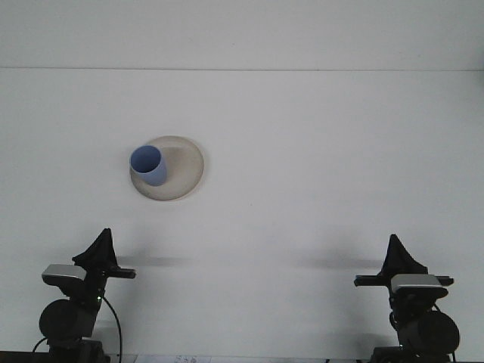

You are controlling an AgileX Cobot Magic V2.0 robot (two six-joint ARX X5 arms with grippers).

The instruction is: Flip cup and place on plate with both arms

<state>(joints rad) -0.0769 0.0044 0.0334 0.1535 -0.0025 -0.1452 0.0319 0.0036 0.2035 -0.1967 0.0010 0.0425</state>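
Front view, one cup point(147, 165), one plate point(184, 168), two arms

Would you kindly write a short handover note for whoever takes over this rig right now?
Left gripper: parked low at the near left edge of the table, holding nothing; whether its fingers are open cannot be told.
Right gripper: still moving, low at the near right, holding nothing; fingers likewise unclear.
Blue cup: stands upright, mouth up, on the left part of the beige plate, which sits left of centre on the white table.
Done: the cup appears flipped and placed on the plate, and both arms are clear of it.
Left: apparently nothing beyond confirming the cup sits stably.
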